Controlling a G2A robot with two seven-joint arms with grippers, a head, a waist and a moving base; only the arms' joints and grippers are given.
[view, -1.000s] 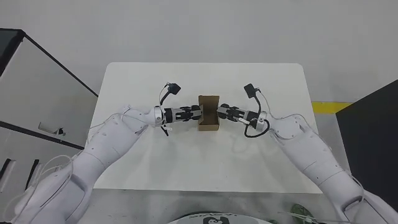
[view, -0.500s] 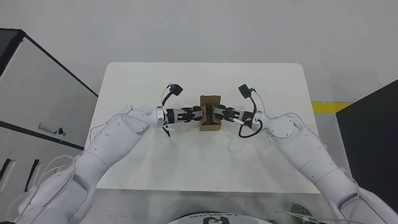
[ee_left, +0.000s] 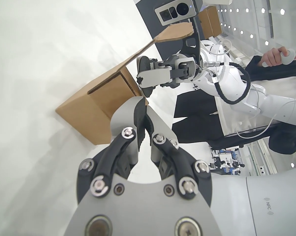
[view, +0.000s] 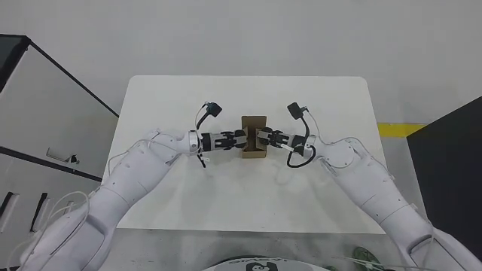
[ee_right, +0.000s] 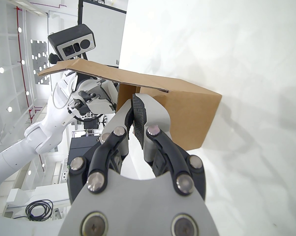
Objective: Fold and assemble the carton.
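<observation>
Over the last second the right gripper (view: pixel 263 137) has slid inward across the table (view: pixel 188 98), and it now sits right against the carton's (view: pixel 254 146) right side. The left gripper (view: pixel 239 140) has crept a touch closer too, from the opposite side. The carton itself has hardly shifted.

From where I stand, the brown carton sits about mid-table, squarely between the two arms, its open mouth facing up. One long flap (view: pixel 254 120) rises from its far wall. In the left wrist view that flap (ee_left: pixel 177 31) sticks out well past the body of the carton (ee_left: pixel 88 114), and the right gripper (ee_left: pixel 143 79) shows just beyond the open end.

The left gripper (ee_left: pixel 141 101) has its fingers (ee_left: pixel 123 121) drawn together so the black pads meet at the tips, which sit right at a corner of the carton's rim. The right gripper (ee_right: pixel 134 98) looks much the same: fingers (ee_right: pixel 155 114) closed, ribbed pads pressed tip to tip, up against the carton (ee_right: pixel 187 114) just beneath the flap (ee_right: pixel 88 71). I cannot tell whether either one has a sliver of card pinched between its pads or is merely pushing against the wall.
</observation>
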